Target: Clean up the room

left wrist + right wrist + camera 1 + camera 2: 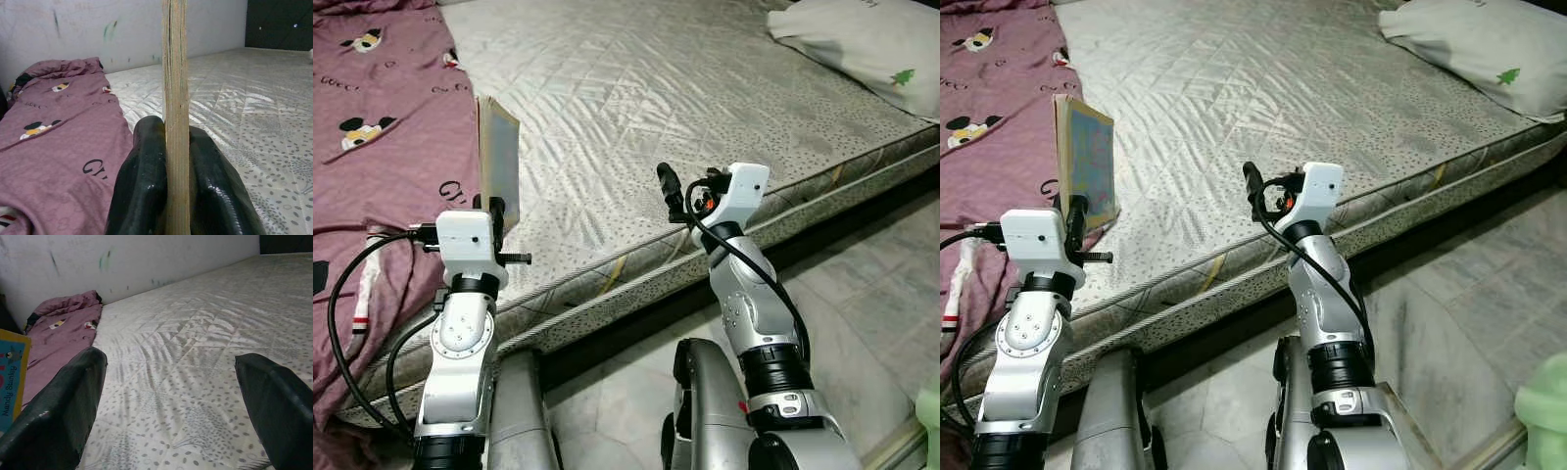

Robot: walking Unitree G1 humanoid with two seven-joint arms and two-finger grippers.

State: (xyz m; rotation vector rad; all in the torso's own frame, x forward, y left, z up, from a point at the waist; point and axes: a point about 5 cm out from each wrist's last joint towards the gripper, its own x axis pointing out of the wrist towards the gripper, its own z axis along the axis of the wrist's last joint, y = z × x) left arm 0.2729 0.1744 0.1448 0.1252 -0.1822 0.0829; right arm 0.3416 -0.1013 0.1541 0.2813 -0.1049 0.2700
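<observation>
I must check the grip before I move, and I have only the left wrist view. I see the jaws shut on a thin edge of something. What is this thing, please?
Observer: It is a book, held upright above the near edge of the mattress. The left gripper clamps its lower edge.
Operator: What is on its cover?
Observer: A light blue cover with a yellow border; the right wrist view shows dark lettering on it.
Operator: Is the other arm busy?
Observer: No, the right gripper has its jaws wide open over the mattress, holding nothing.
Operator: What else lies on the bed?
Observer: A white pillow at the far right corner.
</observation>
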